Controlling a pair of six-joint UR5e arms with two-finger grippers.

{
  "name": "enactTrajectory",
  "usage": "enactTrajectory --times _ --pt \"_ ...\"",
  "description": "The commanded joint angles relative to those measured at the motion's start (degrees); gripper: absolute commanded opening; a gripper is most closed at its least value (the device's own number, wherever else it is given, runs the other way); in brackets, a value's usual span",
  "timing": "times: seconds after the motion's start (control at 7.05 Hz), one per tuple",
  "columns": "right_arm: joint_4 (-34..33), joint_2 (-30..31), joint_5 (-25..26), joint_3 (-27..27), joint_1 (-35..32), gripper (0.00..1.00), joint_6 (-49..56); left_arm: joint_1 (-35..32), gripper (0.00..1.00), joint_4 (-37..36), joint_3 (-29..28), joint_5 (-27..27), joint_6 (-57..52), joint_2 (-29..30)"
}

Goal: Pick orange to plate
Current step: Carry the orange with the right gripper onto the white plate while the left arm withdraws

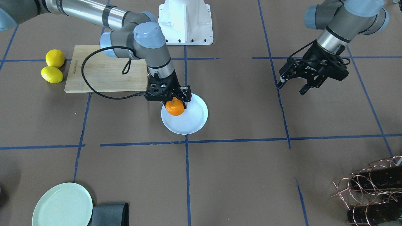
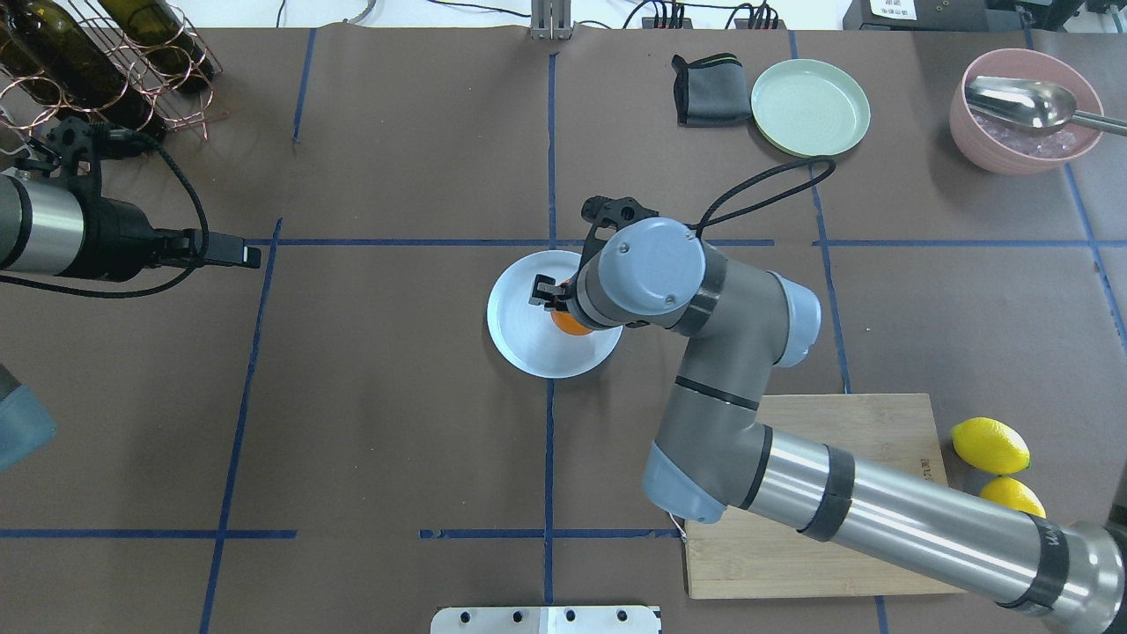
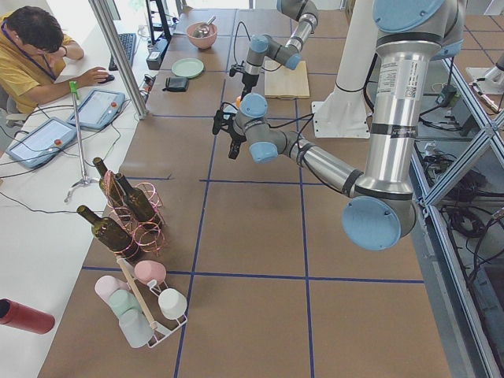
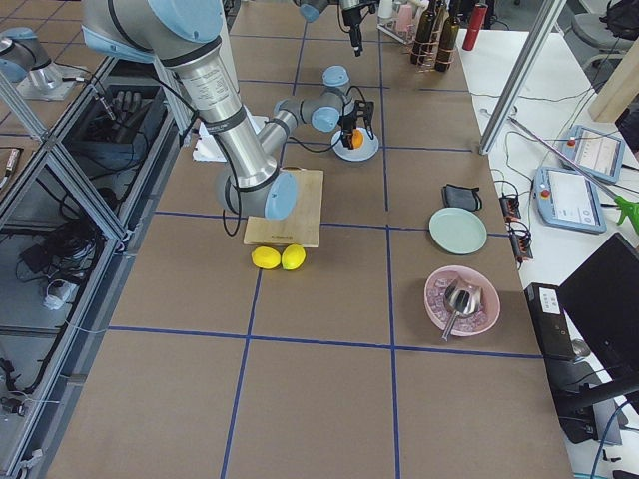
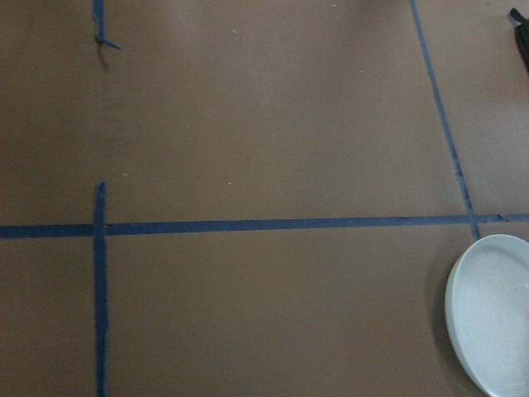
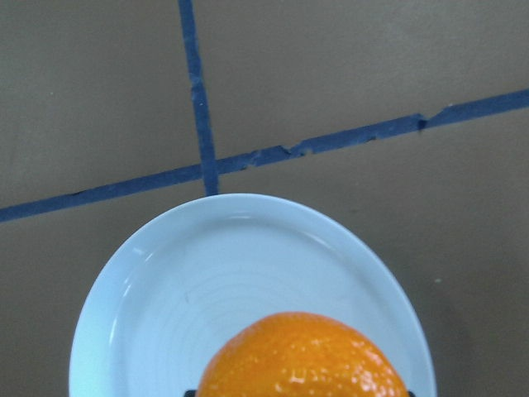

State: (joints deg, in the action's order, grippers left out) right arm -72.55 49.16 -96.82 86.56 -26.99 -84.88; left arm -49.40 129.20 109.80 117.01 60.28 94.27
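Nearly done: the orange hung gripped above the plate.
The right arm's fingers [image 1: 177, 98] were clenched on the orange [image 1: 175, 108], over the robot-side half of the pale plate [image 1: 192, 126] on the table; contact with the plate could not be told. The release would go best with the fruit lowered until seated, nearer the middle, and the fingers opened slowly so it would not roll. The left arm's fingers [image 1: 292, 88] hung spread and empty, well apart.

Orange [image 1: 175, 108]: bright orange, finely pitted glossy peel.
Plate [image 1: 193, 121]: pale bluish-white, faint concentric rings.
Desk [image 1: 238, 103]: matte brown, blue tape grid.
Lemons [image 1: 55, 58], 10 o'clock in the front-facing view: yellow.
Board [image 1: 103, 70]: light wood grain.
Second plate [image 1: 62, 205], 7 o'clock: pale green.
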Motion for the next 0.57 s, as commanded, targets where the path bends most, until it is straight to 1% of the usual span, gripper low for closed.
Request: enactTrajectory --times 0.0,0.43 --pt "-0.40 -2.49 1.90 -3.58 0.89 0.00 -0.29 -0.26 1.00 0.00 -0.12 -0.03 -0.69 -0.40" --pt "-0.67 -3.10 2.07 -4.99 0.98 0.01 -0.11 -0.08 1.00 0.09 -0.56 -0.11 -0.69 0.04"
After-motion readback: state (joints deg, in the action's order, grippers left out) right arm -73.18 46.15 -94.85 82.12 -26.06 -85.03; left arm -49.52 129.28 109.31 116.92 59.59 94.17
